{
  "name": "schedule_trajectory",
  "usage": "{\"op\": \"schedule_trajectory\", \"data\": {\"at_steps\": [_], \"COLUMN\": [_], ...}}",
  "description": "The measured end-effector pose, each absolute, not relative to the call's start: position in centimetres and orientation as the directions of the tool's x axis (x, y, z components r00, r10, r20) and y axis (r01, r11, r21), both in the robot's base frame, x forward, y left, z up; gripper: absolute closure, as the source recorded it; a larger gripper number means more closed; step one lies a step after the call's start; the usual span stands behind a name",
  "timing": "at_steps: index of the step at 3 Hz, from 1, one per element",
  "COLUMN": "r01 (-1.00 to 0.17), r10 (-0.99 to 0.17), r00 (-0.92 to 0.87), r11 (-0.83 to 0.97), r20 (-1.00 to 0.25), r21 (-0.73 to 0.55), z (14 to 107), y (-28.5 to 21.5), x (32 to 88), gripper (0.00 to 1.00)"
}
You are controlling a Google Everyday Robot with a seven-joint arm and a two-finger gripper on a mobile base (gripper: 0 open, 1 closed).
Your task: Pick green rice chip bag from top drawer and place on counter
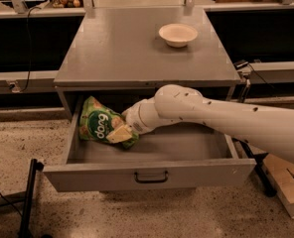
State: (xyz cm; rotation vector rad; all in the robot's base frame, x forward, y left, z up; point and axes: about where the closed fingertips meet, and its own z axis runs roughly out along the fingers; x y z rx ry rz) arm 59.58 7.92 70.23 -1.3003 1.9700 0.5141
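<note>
Gripper [119,133] sits on the green rice chip bag [96,124], left of centre in the open top drawer [196,172]. Whether it has hold, can't tell. Grasp step; next comes a secure lift up onto the counter [122,48].

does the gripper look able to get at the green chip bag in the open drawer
Probably yes. The gripper is down inside the open top drawer, right against the green rice chip bag in its left rear corner. Nothing lies on the bag or between the two.
</note>
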Motion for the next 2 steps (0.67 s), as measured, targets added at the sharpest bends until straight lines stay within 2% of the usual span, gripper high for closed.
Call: {"op": "schedule_trajectory", "data": {"at_steps": [1, 2], "r01": [-0.899, -0.897], "r10": [-0.616, -0.605], "r00": [-0.259, -0.263], "r11": [0.436, 0.441], "r20": [-0.744, -0.751], "r21": [-0.048, -0.042], "z": [68.5, 67.3], "y": [7.5, 7.7], "x": [59.9, 60.1], "gripper": [0.32, 0.40]}}
